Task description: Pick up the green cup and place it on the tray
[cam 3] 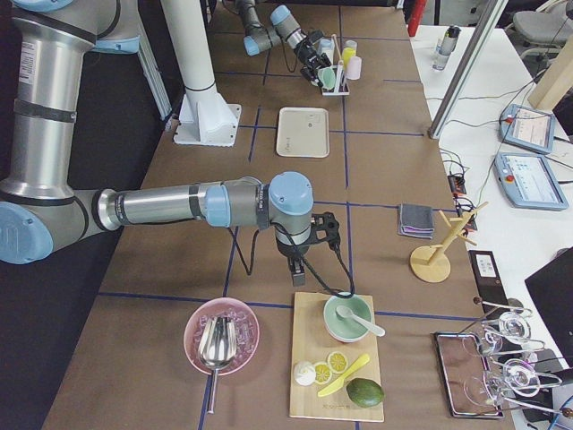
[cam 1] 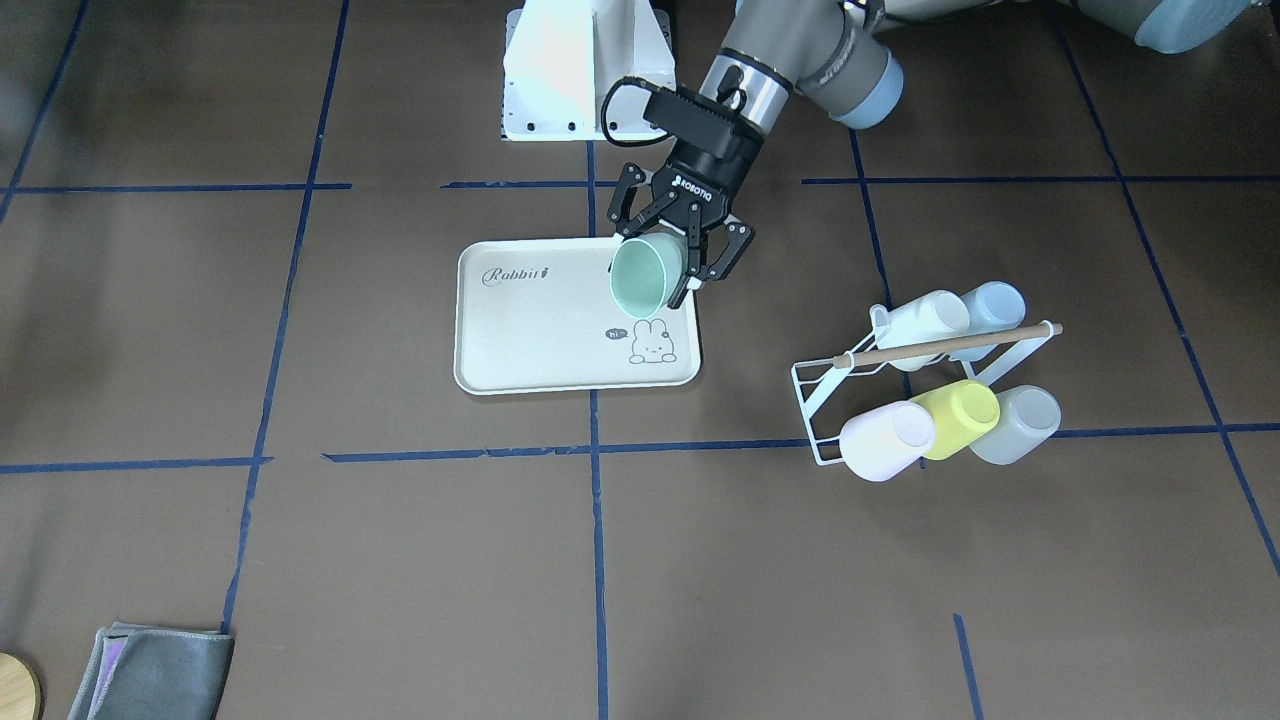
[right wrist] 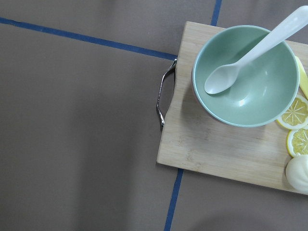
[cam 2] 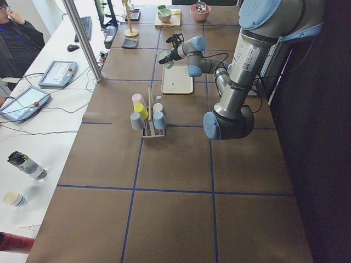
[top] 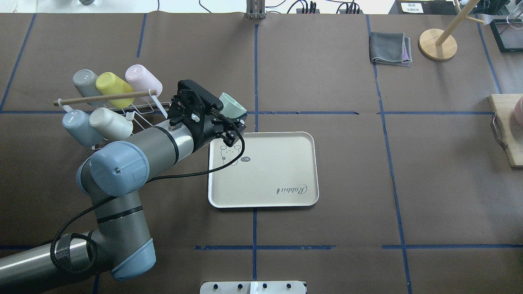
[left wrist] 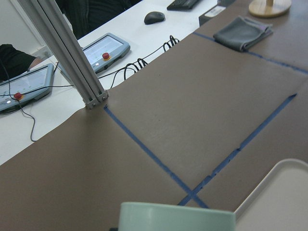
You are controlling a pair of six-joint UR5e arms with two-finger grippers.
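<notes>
My left gripper (cam 1: 668, 262) is shut on the green cup (cam 1: 640, 276), a pale mint tumbler tilted on its side with its mouth facing away from the robot. It holds the cup in the air over the far-left corner of the cream "Rabbit" tray (cam 1: 540, 345). In the overhead view the cup (top: 231, 106) pokes out beyond the gripper (top: 233, 116), at the tray's (top: 269, 175) corner. The left wrist view shows the cup's rim (left wrist: 177, 215) and the tray's corner (left wrist: 284, 190). My right gripper (cam 3: 295, 270) shows only in the exterior right view, above a wooden board; it is open.
A white wire rack (cam 1: 905, 385) with several cups, among them a yellow-green one (cam 1: 962, 412) and a pale blue one (cam 1: 996, 304), stands on the robot's left of the tray. A grey cloth (top: 390, 49) and a wooden stand (top: 438, 44) lie far right. A board (right wrist: 226, 144) holds a green bowl (right wrist: 248, 77).
</notes>
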